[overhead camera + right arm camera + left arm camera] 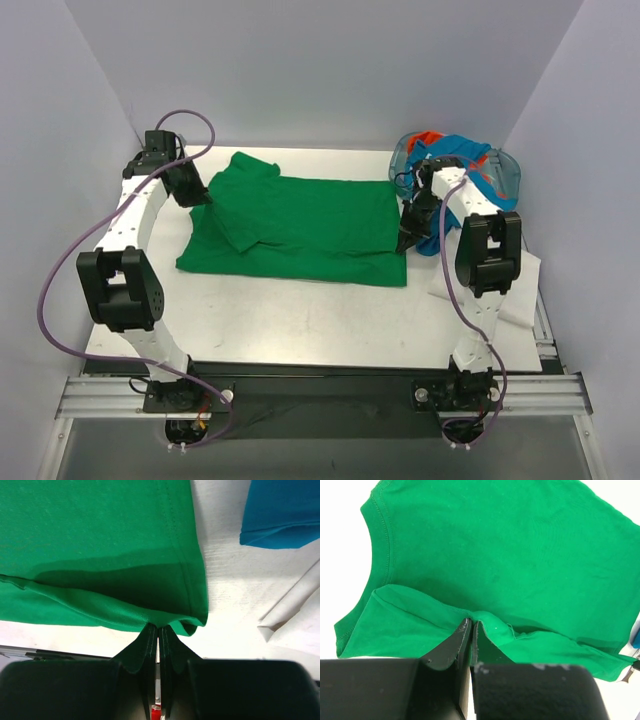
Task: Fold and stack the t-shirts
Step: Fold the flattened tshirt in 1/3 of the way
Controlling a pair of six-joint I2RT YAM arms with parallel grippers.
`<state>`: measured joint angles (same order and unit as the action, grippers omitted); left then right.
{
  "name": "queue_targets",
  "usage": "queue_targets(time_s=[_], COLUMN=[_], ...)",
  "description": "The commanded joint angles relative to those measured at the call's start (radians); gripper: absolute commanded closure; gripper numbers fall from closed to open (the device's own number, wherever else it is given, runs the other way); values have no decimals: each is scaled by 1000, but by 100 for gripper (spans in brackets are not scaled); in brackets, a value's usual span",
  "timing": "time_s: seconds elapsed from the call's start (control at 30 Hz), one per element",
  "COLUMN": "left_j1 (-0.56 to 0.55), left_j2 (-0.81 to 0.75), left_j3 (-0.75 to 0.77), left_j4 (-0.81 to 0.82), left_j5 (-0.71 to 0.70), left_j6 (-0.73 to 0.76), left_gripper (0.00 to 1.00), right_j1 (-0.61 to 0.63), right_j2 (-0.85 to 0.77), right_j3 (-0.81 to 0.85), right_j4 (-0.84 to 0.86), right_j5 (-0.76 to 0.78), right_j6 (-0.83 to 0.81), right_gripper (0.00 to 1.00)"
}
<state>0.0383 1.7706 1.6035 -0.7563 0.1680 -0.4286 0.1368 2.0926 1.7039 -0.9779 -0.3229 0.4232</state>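
Note:
The bright green t-shirt (pixel 300 225) lies spread across the middle of the table, partly folded, with a flap doubled over on its left side. My left gripper (pixel 200 200) is at the shirt's left end. In the left wrist view that gripper (pixel 471 622) is shut on a raised fold of the green cloth (pixel 495 555). My right gripper (pixel 403 243) is at the shirt's right edge. In the right wrist view it (pixel 158 626) is shut on the hem corner of the green shirt (pixel 100 540). A turquoise t-shirt (pixel 460 150) and a bit of orange-red t-shirt (pixel 428 138) sit at the back right.
A clear plastic bin (pixel 505 170) at the back right holds the turquoise and orange-red shirts. The turquoise cloth (pixel 280 515) hangs out near my right gripper. A white sheet (pixel 520 290) lies at the table's right edge. Walls close in the back and both sides.

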Motion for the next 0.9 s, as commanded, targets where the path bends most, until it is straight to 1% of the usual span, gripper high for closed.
queue_targets(time_s=[0.0, 0.5, 0.53, 0.57, 0.6, 0.63, 0.67, 0.7, 0.73, 0.8, 0.87], left_j1=[-3, -5, -5, -6, -8, -12, -17, -18, -20, -21, -23], left_j2=[-2, 90, 99, 104, 116, 121, 128, 139, 145, 150, 144], left_j3=[35, 79, 88, 96, 104, 125, 137, 151, 167, 184, 149], left_j4=[15, 49, 64, 75, 89, 113, 118, 123, 120, 114, 117], left_j5=[-5, -25, -24, -22, -21, -16, -16, -13, -12, -12, -10], left_j6=[22, -9, -15, -27, -33, -38, -48, -52, -53, -55, -53], left_gripper=[100, 100, 96, 78, 68, 61, 57, 50, 49, 45, 45], right_j1=[-11, -34, -36, -39, -40, -40, -42, -42, -42, -39, -32], right_j2=[-9, 53, 60, 64, 67, 69, 66, 58, 55, 32, 15], right_j3=[17, 66, 80, 89, 98, 120, 129, 138, 149, 168, 171], right_j4=[-65, -67, -67, -65, -65, -67, -67, -67, -65, -65, -61], right_j5=[13, 44, 45, 51, 51, 50, 53, 54, 56, 67, 77], right_j6=[6, -6, -6, -6, -6, -6, -4, -4, -6, -9, -20], right_gripper=[100, 99, 90, 84, 77, 65, 60, 56, 51, 48, 46])
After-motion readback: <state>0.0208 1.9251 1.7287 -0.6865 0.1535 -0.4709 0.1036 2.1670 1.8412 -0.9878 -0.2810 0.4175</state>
